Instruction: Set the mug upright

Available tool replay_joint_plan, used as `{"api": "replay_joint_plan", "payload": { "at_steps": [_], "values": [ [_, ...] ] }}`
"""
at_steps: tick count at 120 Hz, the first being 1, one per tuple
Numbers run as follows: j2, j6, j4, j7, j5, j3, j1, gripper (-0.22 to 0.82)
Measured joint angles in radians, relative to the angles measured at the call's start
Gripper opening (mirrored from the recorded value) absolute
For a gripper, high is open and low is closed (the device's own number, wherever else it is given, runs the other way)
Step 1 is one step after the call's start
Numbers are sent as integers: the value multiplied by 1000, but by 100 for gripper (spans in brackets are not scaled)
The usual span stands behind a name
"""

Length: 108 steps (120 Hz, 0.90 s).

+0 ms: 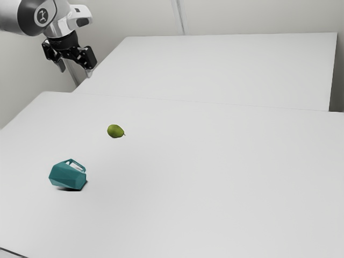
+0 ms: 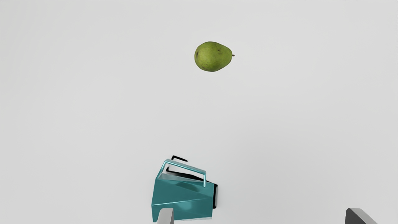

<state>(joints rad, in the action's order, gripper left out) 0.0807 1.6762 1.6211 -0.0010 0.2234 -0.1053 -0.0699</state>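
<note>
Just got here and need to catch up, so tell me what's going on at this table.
A robot arm is here to set the teal mug upright, but nothing is being handled. The mug lies on its side on the white table, its handle raised off the surface. A green pear lies apart from it. The gripper hangs above the table, clear of both, its jaws open and empty.

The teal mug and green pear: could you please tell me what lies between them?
In the wrist view, the white table between the teal mug and the green pear is bare but for the mug's shadow.
</note>
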Motion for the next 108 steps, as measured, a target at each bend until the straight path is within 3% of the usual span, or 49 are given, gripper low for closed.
{"api": "replay_joint_plan", "payload": {
  "at_steps": [33, 45, 64, 83, 98, 108],
  "values": [
    [21, 13, 24, 1, -1, -1, 23, 60],
    [29, 13, 26, 3, -44, -5, 97, 60],
    [23, -30, 69, 5, -213, -7, 299, 60],
    [-73, -85, 100, 8, -368, -16, 487, 60],
    [-168, -141, 102, 14, -456, -66, 550, 60],
    [-237, -173, 102, 26, -507, -107, 539, 60]
  ]
}}
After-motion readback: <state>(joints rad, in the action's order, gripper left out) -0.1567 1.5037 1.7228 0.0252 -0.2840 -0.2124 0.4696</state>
